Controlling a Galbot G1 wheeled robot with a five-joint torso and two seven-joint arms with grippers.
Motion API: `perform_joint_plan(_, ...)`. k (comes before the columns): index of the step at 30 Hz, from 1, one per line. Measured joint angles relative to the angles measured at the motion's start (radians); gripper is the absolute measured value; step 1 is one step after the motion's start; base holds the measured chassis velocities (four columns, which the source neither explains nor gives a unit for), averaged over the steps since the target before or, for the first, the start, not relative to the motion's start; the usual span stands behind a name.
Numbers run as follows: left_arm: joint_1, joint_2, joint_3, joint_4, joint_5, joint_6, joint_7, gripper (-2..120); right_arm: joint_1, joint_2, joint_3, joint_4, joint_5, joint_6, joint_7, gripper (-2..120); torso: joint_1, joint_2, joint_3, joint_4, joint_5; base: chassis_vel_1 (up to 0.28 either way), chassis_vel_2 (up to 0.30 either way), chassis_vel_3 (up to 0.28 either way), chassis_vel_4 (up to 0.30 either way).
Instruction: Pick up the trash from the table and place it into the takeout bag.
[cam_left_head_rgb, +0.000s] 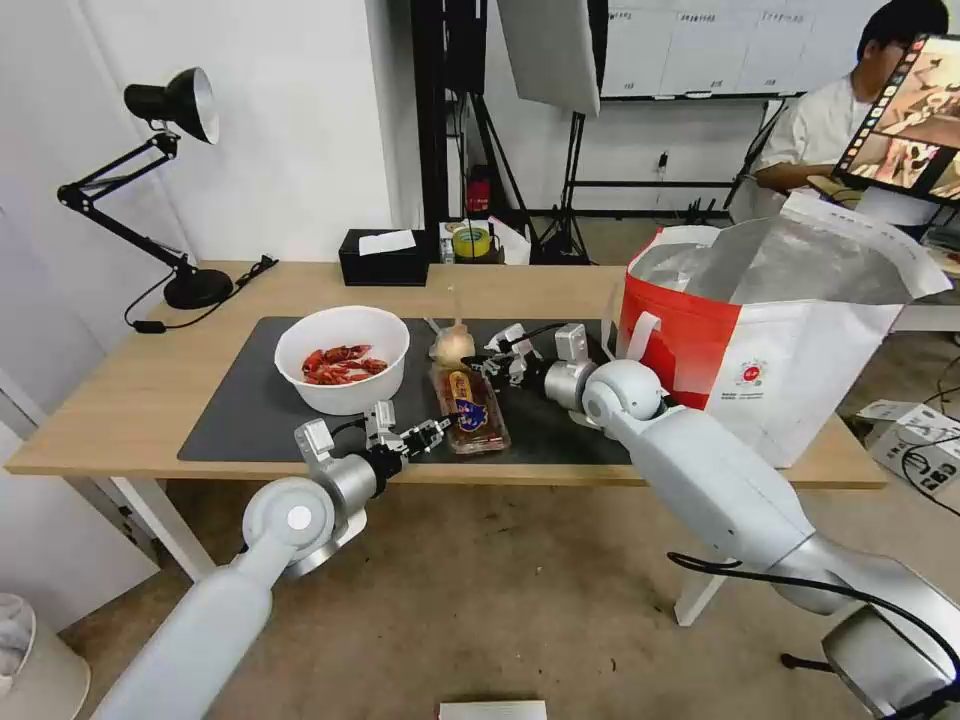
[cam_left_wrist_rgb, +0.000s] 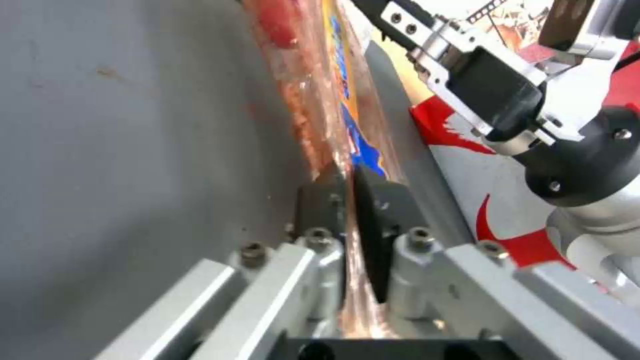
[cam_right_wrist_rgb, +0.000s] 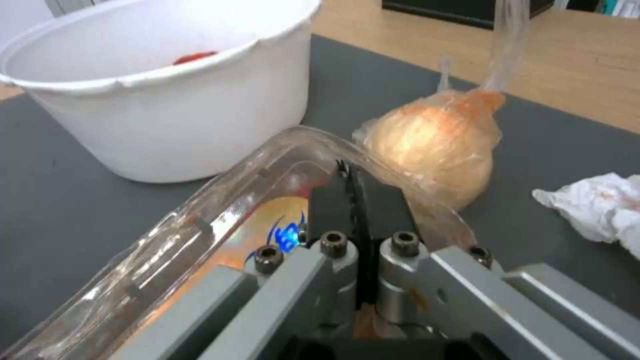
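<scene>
Gripping: the tray (cam_left_head_rgb: 470, 410) is pinched at its left side and its far end.
Left gripper (cam_left_head_rgb: 432, 432): jaws clenched on the tray's left rim, at 9 o'clock of the tray.
Right gripper (cam_left_head_rgb: 487, 362): jaws clenched on the tray's far rim, at 12 o'clock of the tray.
Tray: whether it rests on the mat or is just lifted cannot be told.
Bowl (cam_left_head_rgb: 342, 358): at 10 o'clock of the tray, shells inside, untouched.
Knotted bag (cam_left_head_rgb: 452, 345): at 12 o'clock of the tray, just beside its far end.
Tissue (cam_right_wrist_rgb: 600, 205): on the mat, near the knotted bag.
Takeout bag (cam_left_head_rgb: 770, 340): open on the tabletop (cam_left_head_rgb: 120, 400), at 3 o'clock of the tray.
Progress: judged early; nothing is seen bagged, and all four pieces are left to be moved.
</scene>
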Motion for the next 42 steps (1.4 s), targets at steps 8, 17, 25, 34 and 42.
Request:
perform_joint_plan(8, 0.009, -0.002, -0.003, -0.010, 0.001, -0.002, -0.004, 0, -0.012, -0.003, 0.015, 0.020, 0.006, 0.003, 0.004, 0, 0.000, 0.000, 0.000, 0.0001, 0.0000, 0.000, 0.000, 0.000, 0.000)
perform_joint_plan(17, 0.031, 0.003, -0.027, -0.033, 0.001, -0.003, -0.006, 0, -0.080, -0.077, 0.078, 0.174, 0.052, 0.039, 0.046, 0, 0.000, 0.000, 0.000, 0.0001, 0.0000, 0.000, 0.000, 0.000, 0.000)
perform_joint_plan(25, 0.037, 0.011, -0.040, -0.048, 0.000, -0.007, -0.008, 0, -0.289, -0.161, 0.206, 0.379, 0.077, 0.129, 0.170, 0, 0.000, 0.000, 0.000, 0.0000, 0.0002, 0.000, 0.000, 0.000, 0.000)
perform_joint_plan(34, 0.061, 0.014, -0.058, -0.077, 0.000, -0.017, -0.012, 0, -0.651, -0.163, 0.394, 0.616, 0.042, 0.246, 0.311, 0, 0.000, 0.000, 0.000, -0.0001, -0.0001, 0.000, 0.000, 0.000, 0.000)
perform_joint_plan(42, 0.020, 0.058, -0.105, -0.138, -0.060, -0.028, -0.035, 0, -1.056, -0.118, 0.594, 0.821, -0.106, 0.310, 0.299, 36, 0.000, 0.000, 0.000, 0.0000, 0.0001, 0.000, 0.000, 0.000, 0.000)
